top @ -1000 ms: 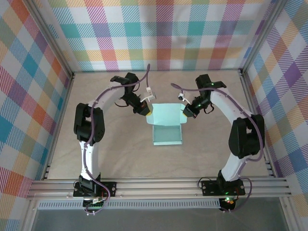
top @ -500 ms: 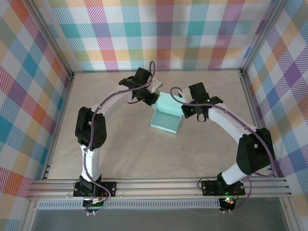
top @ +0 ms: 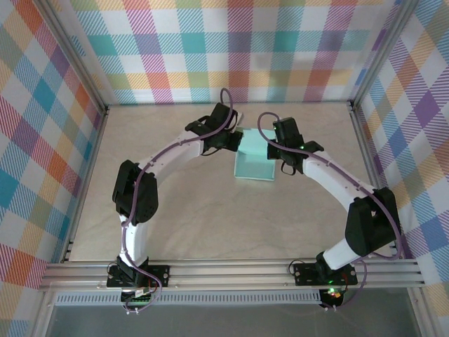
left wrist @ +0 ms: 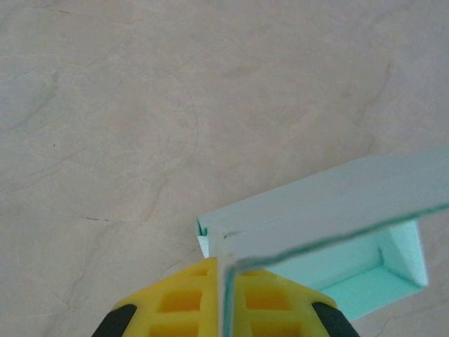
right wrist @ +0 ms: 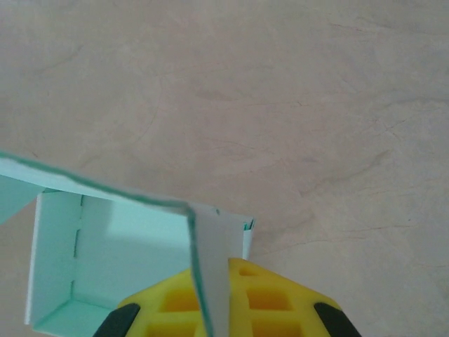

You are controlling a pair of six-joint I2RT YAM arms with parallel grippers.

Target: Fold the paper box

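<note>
Table: pale, marbled-beige table [top: 210,225] inside a stall of bright checked walls [top: 245,49], with a metal rail [top: 231,270] along the near edge where both arms are bolted.
Paper box: the paper box [top: 256,163] sits in the far middle of the table, between the two wrists. It is light-blue thin card, partly formed, with its hollow open to the overhead camera. I cannot tell whether its base rests on the table or hangs just above it.
Left jaws: closed narrow on the box's left corner. In the left wrist view a thin upright edge of card runs between the yellow pads [left wrist: 182,302], and a long flap [left wrist: 337,203] stretches away to the right.
Right jaws: closed narrow on the opposite corner, with the card edge pinched between their own yellow pads [right wrist: 175,302] and the box's inside showing beside it.
Why held so: I judge that the two pinches at opposite corners hold the limp card square, so the long flap between them can be swung over as one piece without buckling.
Edges: the gripped edges are thin and sharp-cut. I would expect a crease or tear if one side pulls ahead of the other.
Room to move: bare table lies all round the box, widest toward the rail. The far wall is nearer, and the two wrists crowd close above the box, so I would work toward myself.
</note>
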